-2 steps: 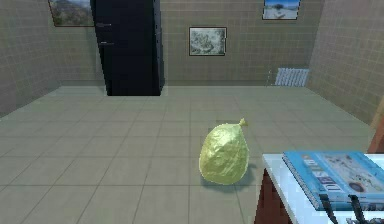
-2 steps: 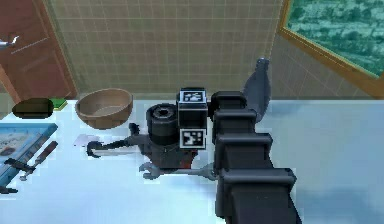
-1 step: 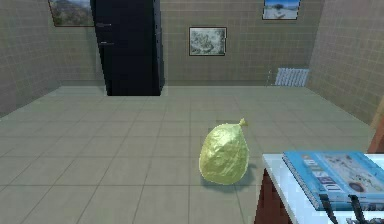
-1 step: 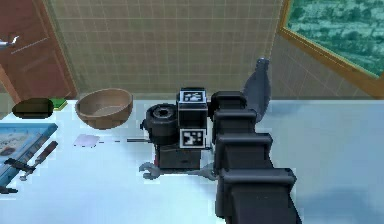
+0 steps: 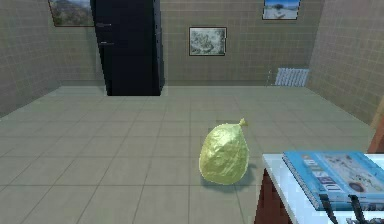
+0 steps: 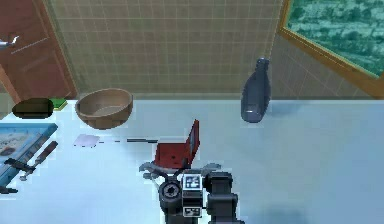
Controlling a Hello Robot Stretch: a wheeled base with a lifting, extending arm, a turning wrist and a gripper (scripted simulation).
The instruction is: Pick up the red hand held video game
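Gripper (image 6: 158, 169) sat at the bottom middle of the arm side view, its dark body on both sides of the two white marked squares (image 6: 191, 185) at its middle. The arm rose as a short dark bar from the bottom edge, just right of centre. The red hand held video game (image 6: 181, 150) lay directly above the gripper in the frame, resting on the white table (image 6: 300, 170). Whether the two touched, and whether the gripper held anything, could not be told, nor could the set of its fingers. The game looked like a folding case, with a red slab flat on the tabletop and a second red panel tilted up from its right side.

Left of it lay a dark-handled spatula (image 6: 30, 160) and a blue book (image 6: 20, 135). Farther up stood a wooden bowl (image 6: 104, 106) at centre left and a grey vase (image 6: 257, 90) upright at centre right, before a tiled wall.

At the forward view's lower right the table corner (image 5: 275, 185) showed, with a yellow-green bag (image 5: 223, 155) on the floor beside it and a dark cabinet (image 5: 128, 45) against the far wall.
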